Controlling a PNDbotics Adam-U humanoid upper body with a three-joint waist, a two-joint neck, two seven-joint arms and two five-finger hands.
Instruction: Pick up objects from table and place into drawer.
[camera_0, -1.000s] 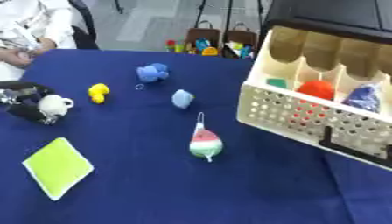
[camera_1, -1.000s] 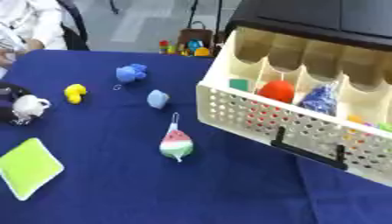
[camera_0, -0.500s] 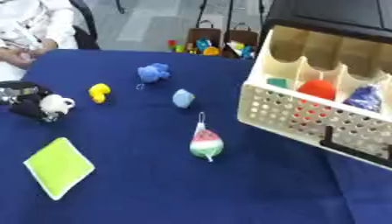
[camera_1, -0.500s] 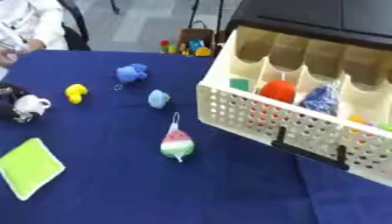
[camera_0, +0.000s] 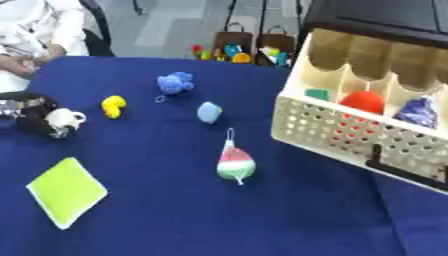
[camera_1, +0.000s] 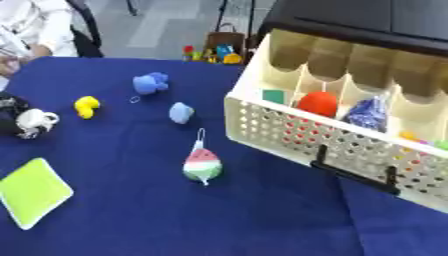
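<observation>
Your table (camera_0: 184, 220), under its dark blue cloth, filled most of the view. At its right side stood the cream perforated drawer (camera_1: 297, 132), pulled open from a dark cabinet (camera_1: 367, 20) and divided into compartments; they held a green piece (camera_1: 274, 96), an orange-red ball (camera_1: 318, 103) and a blue knitted item (camera_1: 367, 114), each in its own compartment.

Near the front left lay the flat yellow-green square (camera_0: 66, 191). Around the middle of the cloth lay the watermelon-patterned toy (camera_0: 235, 166) with its cord pointing away from you. Farther back sat the blue plush (camera_0: 175, 83), with a pale blue piece (camera_0: 209, 112) and a small yellow toy (camera_0: 113, 106) nearer you, all apart from each other.

Your left hand (camera_0: 31, 115) showed at the left edge, its dark fingers curled round a small white object (camera_0: 63, 120). Your right hand appeared in neither view.
</observation>
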